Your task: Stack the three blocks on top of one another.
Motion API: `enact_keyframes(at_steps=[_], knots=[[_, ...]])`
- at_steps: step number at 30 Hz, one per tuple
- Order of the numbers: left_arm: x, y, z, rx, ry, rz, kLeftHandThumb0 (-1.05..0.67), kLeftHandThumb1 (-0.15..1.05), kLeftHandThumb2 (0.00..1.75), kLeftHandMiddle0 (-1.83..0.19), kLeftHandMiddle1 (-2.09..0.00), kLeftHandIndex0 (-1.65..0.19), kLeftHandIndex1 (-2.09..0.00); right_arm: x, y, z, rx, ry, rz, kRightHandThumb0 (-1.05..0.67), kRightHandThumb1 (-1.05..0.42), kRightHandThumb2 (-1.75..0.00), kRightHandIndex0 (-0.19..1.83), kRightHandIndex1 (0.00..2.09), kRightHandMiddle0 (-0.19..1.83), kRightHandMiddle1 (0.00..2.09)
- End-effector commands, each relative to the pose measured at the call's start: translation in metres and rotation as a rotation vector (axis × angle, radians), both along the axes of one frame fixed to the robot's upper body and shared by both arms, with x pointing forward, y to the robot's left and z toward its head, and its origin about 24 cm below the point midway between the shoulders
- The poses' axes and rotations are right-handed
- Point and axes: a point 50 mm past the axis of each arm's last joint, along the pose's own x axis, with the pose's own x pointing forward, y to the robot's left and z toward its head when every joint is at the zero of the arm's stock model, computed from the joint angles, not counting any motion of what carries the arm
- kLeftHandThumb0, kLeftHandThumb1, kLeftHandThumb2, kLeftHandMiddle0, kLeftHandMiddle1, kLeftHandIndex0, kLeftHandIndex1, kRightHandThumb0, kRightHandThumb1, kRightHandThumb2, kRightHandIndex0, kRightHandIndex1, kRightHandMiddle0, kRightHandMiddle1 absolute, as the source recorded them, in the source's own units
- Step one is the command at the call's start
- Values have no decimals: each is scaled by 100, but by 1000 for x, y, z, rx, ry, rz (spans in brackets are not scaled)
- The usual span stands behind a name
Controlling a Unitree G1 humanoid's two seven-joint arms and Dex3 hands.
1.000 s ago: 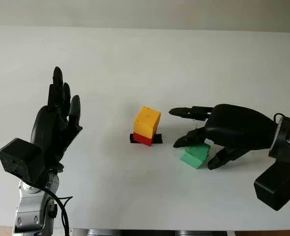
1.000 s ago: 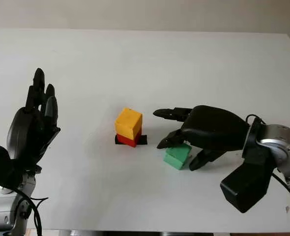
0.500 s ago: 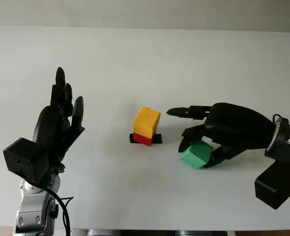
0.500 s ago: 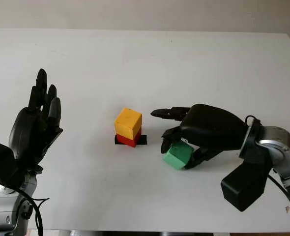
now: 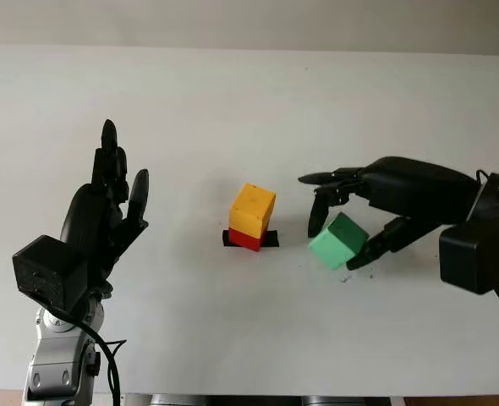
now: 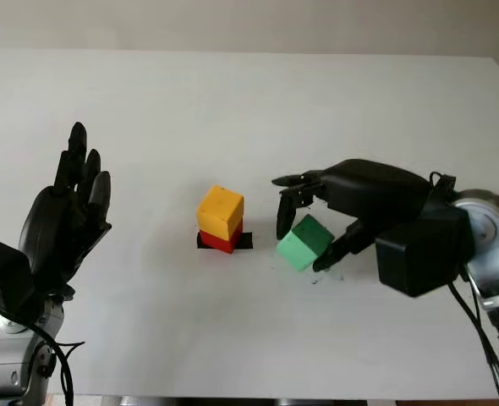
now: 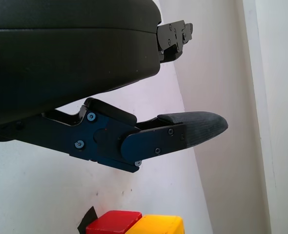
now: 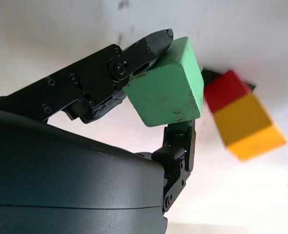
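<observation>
A yellow block sits on top of a red block at the middle of the white table, over a black tape mark. Just right of that stack, my right hand is shut on a green block, which is tilted and lifted a little off the table. In the right wrist view the green block is pinched between my black fingers, with the red-and-yellow stack beyond it. My left hand is open, raised upright over the table's left side.
The white table stretches wide behind and around the stack. Its front edge runs close below both arms. The left wrist view catches the red and yellow blocks past my finger.
My right hand closed on the green block, lifted it off the table and tilted it. The left hand drifted slightly down and right. The stack has not moved.
</observation>
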Motion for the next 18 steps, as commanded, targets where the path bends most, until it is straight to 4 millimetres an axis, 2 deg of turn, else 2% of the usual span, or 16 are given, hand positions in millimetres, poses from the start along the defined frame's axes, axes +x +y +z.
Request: enact_keyframes(at_steps=[1,5,10,12,18], knots=[[-1,0,2,11,-4,6,-72,105,59,18,-4,19,0,6,-1,21,12,-54,-2,-38,-89,-6,29,6,53,115],[-1,0,2,6,-1,0,-72,105,60,19,-3,19,0,16,4,46,-3,-117,11,-40,-86,-5,33,7,63,103],[0,-1,2,-7,-2,-7,-70,105,67,19,-1,19,0,27,20,91,-74,-246,56,-43,-81,-5,39,7,82,75],[0,-1,1,-15,-5,-13,-70,105,69,19,0,19,0,29,25,101,-99,-278,65,-44,-80,-5,41,7,87,69],[3,-1,1,-26,-13,-21,-71,105,69,19,0,19,0,37,60,136,-116,-300,121,-44,-75,-4,45,7,98,61]])
